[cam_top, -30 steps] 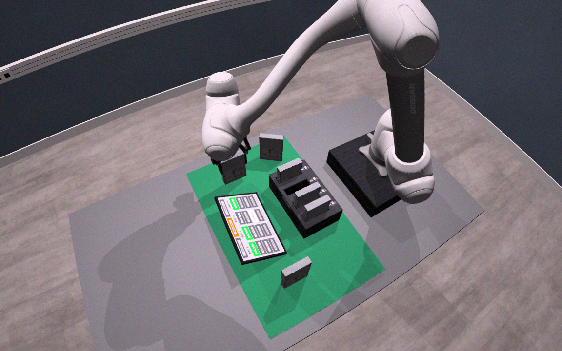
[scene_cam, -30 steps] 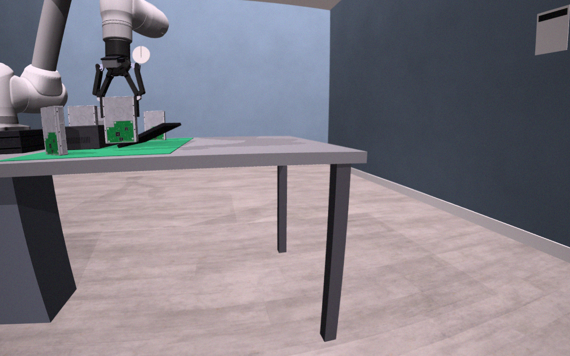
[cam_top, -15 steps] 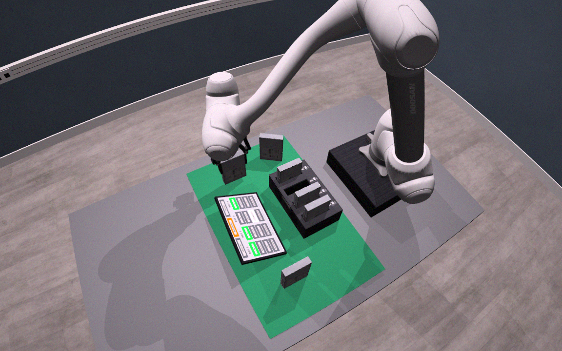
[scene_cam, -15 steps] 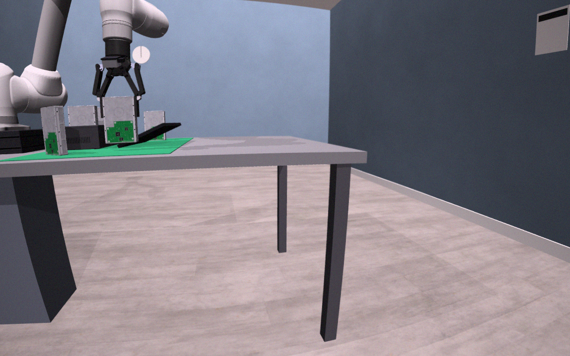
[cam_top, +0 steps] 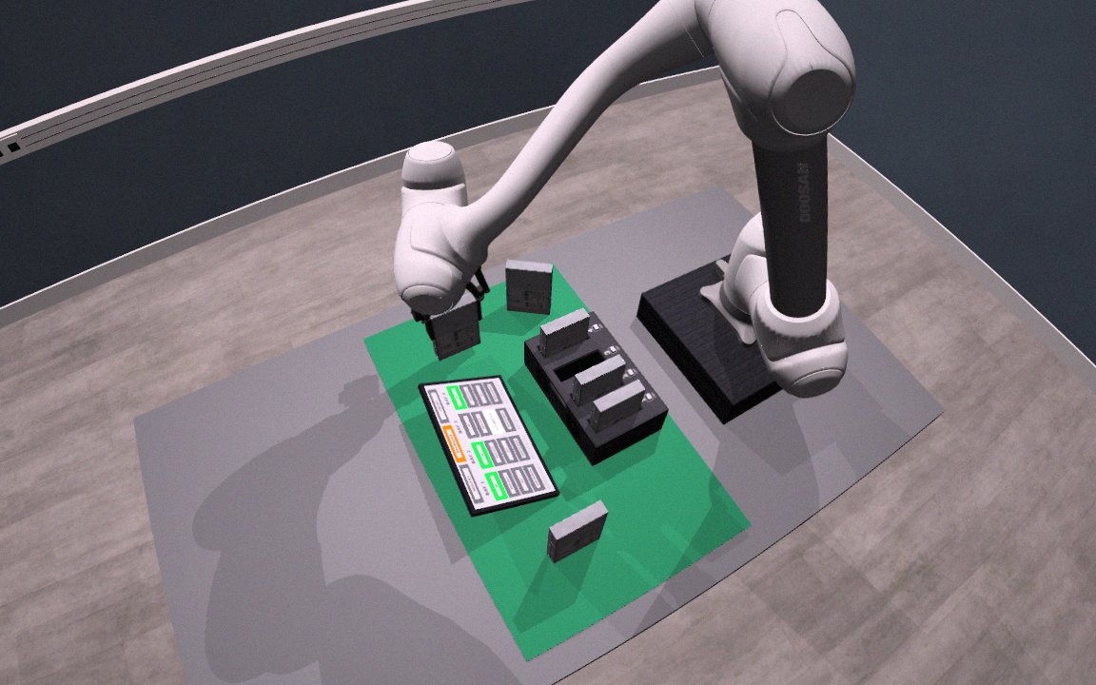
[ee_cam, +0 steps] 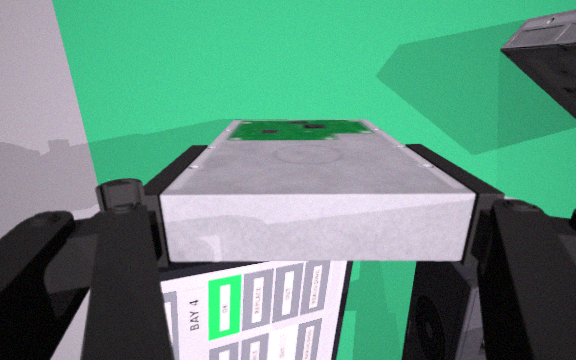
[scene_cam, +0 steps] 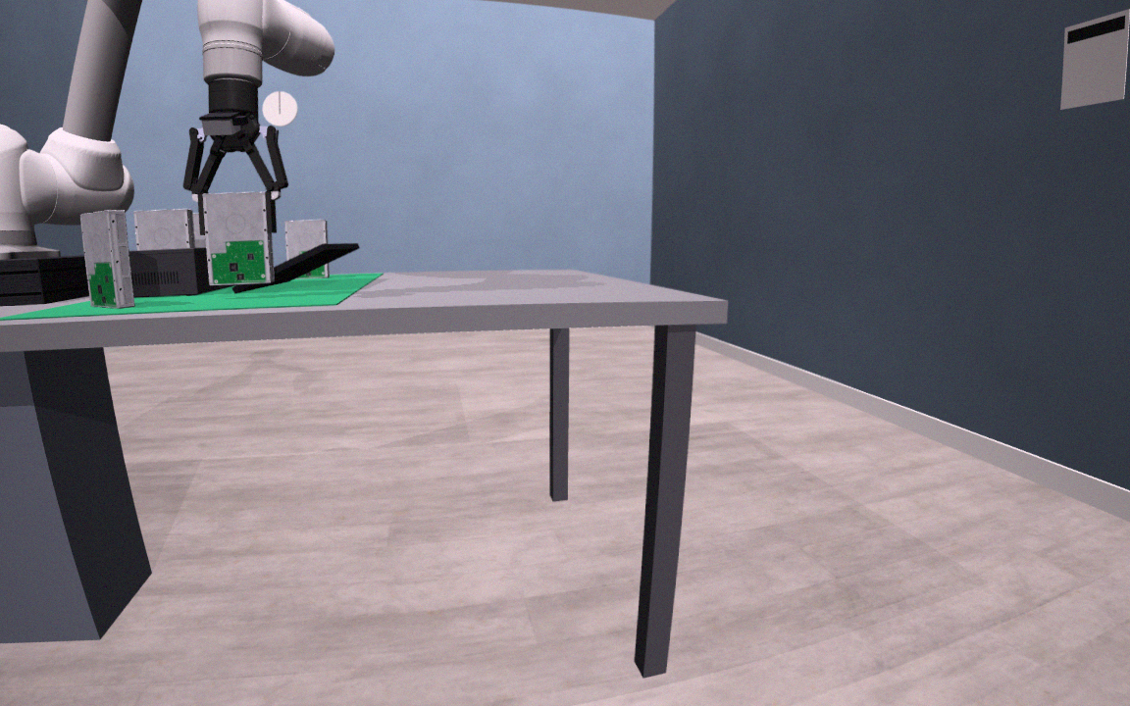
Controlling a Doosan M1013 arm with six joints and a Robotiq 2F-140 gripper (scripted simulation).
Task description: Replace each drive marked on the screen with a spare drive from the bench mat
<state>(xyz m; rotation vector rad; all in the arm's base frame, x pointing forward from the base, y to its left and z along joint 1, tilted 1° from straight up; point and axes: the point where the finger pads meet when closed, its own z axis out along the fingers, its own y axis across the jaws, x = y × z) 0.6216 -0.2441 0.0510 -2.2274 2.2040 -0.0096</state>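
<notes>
With the end effector (cam_top: 452, 315) (scene_cam: 236, 215) (ee_cam: 305, 169), pinching a flat grey metal drive (cam_top: 457, 330) (scene_cam: 238, 236) (ee_cam: 318, 170) by opposite narrow sides, long axis upright, just above the green rectangular mat (cam_top: 636, 545) (scene_cam: 323, 289) (ee_cam: 268, 60). Probably needs lowering straight down, clear of the black-framed screen (cam_top: 491, 451) (scene_cam: 296, 266) (ee_cam: 225, 300) nearby.

So the black dock (cam_top: 598, 439) has three drives standing in it — plus one open slot, second from its 11 o'clock end. The screen (cam_top: 488, 442) lies at the dock's 8 o'clock, and a loose drive (cam_top: 577, 530) stands on the green mat (cam_top: 612, 596) at 6 o'clock from the dock.
</notes>
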